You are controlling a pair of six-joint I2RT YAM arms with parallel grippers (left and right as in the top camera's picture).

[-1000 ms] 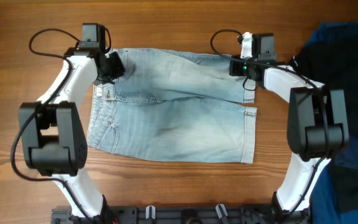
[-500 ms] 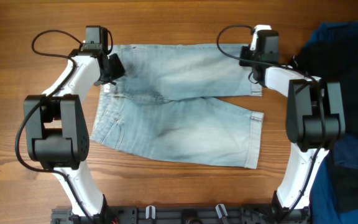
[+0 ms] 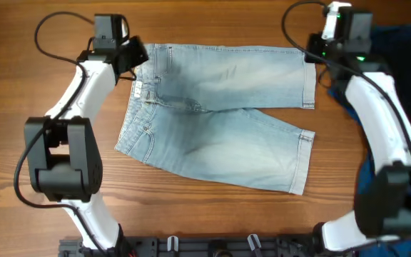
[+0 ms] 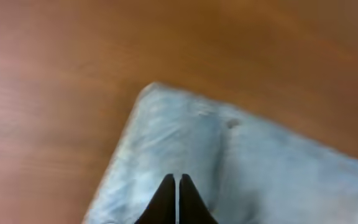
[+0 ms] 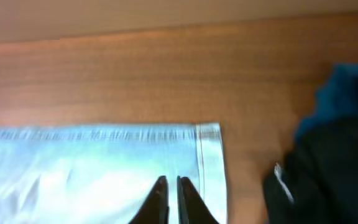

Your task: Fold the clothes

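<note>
At my fingertips, my left gripper (image 4: 176, 182) is sitting shut over the waistband corner (image 4: 157, 93), bite unclear, and my right gripper (image 5: 169, 185) is shut and empty above the leg hem (image 5: 209, 158). Beyond, the denim shorts (image 3: 220, 121) are lying flat on the table (image 3: 212, 221), soft, floppy, likely best taken at stitched edges.

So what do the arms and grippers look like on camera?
The left arm and right arm have white shells, bulky black joint housings and looping black cables. The left gripper and right gripper have black tapered fingers. A green light glows by the right wrist.
</note>
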